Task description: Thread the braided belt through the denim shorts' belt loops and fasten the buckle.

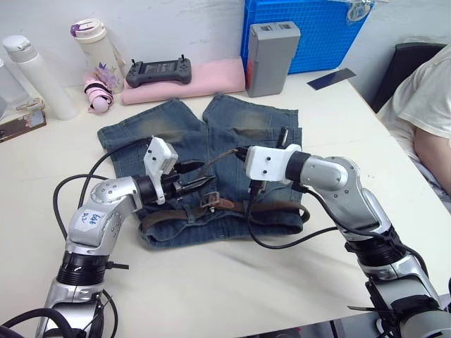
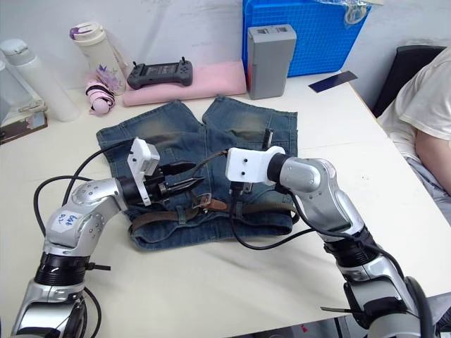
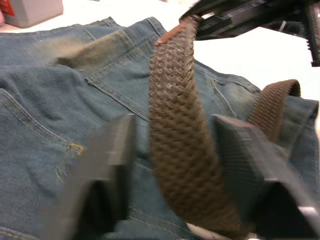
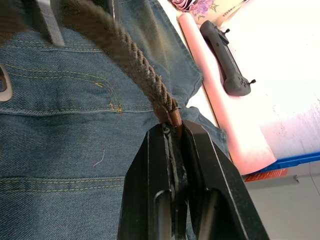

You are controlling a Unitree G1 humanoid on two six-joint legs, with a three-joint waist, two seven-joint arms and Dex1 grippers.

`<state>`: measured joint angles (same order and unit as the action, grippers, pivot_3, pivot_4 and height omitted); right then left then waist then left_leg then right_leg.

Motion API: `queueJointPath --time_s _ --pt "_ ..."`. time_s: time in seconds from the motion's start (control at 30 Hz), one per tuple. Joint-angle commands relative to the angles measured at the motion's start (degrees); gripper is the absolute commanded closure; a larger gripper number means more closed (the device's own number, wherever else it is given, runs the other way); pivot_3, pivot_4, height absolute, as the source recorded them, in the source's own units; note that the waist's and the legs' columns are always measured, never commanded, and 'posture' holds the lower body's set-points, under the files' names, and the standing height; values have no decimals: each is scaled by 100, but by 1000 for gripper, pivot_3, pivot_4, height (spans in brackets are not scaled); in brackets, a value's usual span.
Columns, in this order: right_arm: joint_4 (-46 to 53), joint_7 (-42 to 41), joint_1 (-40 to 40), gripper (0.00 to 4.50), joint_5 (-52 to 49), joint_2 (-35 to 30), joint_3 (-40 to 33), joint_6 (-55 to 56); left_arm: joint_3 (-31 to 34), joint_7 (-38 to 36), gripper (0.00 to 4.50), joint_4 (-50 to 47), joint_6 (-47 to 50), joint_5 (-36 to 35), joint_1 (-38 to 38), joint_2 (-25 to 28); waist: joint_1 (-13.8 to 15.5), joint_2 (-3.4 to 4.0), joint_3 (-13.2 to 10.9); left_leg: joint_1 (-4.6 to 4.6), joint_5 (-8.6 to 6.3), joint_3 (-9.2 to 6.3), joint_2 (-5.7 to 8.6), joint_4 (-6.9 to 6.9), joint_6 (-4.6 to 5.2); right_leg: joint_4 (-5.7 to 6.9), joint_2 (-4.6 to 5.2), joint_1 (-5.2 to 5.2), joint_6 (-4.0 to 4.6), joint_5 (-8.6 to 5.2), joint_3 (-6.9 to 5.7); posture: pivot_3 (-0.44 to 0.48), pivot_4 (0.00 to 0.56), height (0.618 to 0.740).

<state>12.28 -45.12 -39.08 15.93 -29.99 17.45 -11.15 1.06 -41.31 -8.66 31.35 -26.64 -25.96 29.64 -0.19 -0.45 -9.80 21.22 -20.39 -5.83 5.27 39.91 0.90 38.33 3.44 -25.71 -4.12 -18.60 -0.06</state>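
The denim shorts (image 1: pixel 239 127) lie flat on the white table, waistband toward me. The braided belt (image 1: pixel 271 208) runs along that waistband; the belt loops are too small to make out. Its silver buckle (image 1: pixel 209 201) rests near the waistband's middle. The free end rises off the denim to my right gripper (image 4: pixel 172 131), shut on the belt's brown leather tip just above the shorts' middle. My left gripper (image 1: pixel 201 176) hovers beside the buckle, open, with the lifted braided strap (image 3: pixel 175 100) passing between its fingers (image 3: pixel 117 145) without being pinched.
Behind the shorts stand a grey box (image 1: pixel 271 56), a blue crate (image 1: pixel 310 32) and a pink pad with a black controller (image 1: pixel 158 70). Bottles (image 1: pixel 39 70) stand at the far left. A person (image 1: pixel 426 105) sits at the right. Black cables (image 1: pixel 282 239) hang over the waistband.
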Motion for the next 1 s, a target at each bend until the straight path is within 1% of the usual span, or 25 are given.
queueJointPath --time_s 0.03,0.1,0.3,0.33,0.4,0.43,0.5,0.53,0.67,0.73,0.77,0.8,0.83,0.87,1.0 --pt "299 -3 -104 4500 -24 24 -57 -3 83 112 3807 -245 -6 -82 -60 -134 -3 0 0 0 0 0 0 0 0 0 0 0 0 0 0 0 150 709" --pt "306 -9 -104 4500 -23 23 -54 -18 68 143 4451 -304 27 -79 -24 -167 -4 0 0 0 0 0 -1 0 0 1 0 0 0 0 0 0 150 709" --pt "339 64 -88 4500 -75 148 -106 -255 106 508 4480 -496 204 -106 155 -436 0 0 0 0 0 0 0 1 0 1 0 0 0 0 1 0 150 709" --pt "370 184 -72 4500 -163 288 -229 -494 133 655 4480 -524 209 -74 200 -525 -1 0 0 0 0 0 0 2 0 2 0 0 0 0 0 0 150 709" --pt "398 370 -25 3682 -291 501 -459 -1008 194 912 4500 -639 246 -104 320 -732 -4 0 0 0 0 0 0 4 0 5 0 0 0 0 1 0 150 709" --pt "396 393 1 3380 -311 524 -515 -1157 217 1005 4500 -724 284 -155 384 -823 -4 0 0 0 0 0 0 4 0 7 0 0 0 0 2 0 150 709" --pt "322 463 34 2406 -206 456 -531 -1213 293 1186 4500 -891 395 -294 488 -1020 3 0 0 0 0 0 0 5 0 11 0 0 0 0 1 0 150 709" --pt "277 486 47 2159 -168 419 -532 -1269 324 1278 4500 -979 442 -357 545 -1117 4 0 0 0 0 0 1 6 0 14 1 0 0 0 2 0 150 709" --pt "240 625 127 2159 -242 438 -650 -1635 325 1568 4500 -1294 546 -477 770 -1395 13 0 0 0 0 0 3 6 0 9 3 1 0 0 2 0 150 709" --pt "311 665 176 2748 -467 580 -772 -1916 398 1745 4500 -1410 509 -575 827 -1608 12 -1 0 0 0 1 3 6 0 9 2 1 0 0 2 0 150 709" --pt "345 659 193 2952 -528 608 -787 -2017 440 1832 4500 -1443 460 -585 842 -1703 7 -1 0 0 0 1 2 6 0 10 2 1 0 0 2 0 150 709" --pt "393 638 216 3509 -571 622 -776 -2096 485 1906 4500 -1471 416 -602 854 -1784 2 0 0 0 0 1 2 6 0 10 2 1 0 0 2 0 150 709" --pt "490 555 258 3931 -704 673 -747 -2268 476 1915 4500 -1524 367 -603 886 -1813 1 0 0 -2 0 2 1 6 -1 11 1 0 0 0 3 0 150 709" --pt "624 439 306 4445 -876 736 -702 -2468 462 1920 4500 -1569 327 -600 919 -1837 -4 0 0 -3 0 3 1 6 -1 12 1 1 0 0 4 0 150 709" --pt "1191 65 448 4445 -1443 929 -324 -3108 433 1918 4500 -1708 267 -659 1073 -1868 -6 0 0 -4 -1 3 -2 3 -3 11 -2 0 0 0 5 0 150 709"
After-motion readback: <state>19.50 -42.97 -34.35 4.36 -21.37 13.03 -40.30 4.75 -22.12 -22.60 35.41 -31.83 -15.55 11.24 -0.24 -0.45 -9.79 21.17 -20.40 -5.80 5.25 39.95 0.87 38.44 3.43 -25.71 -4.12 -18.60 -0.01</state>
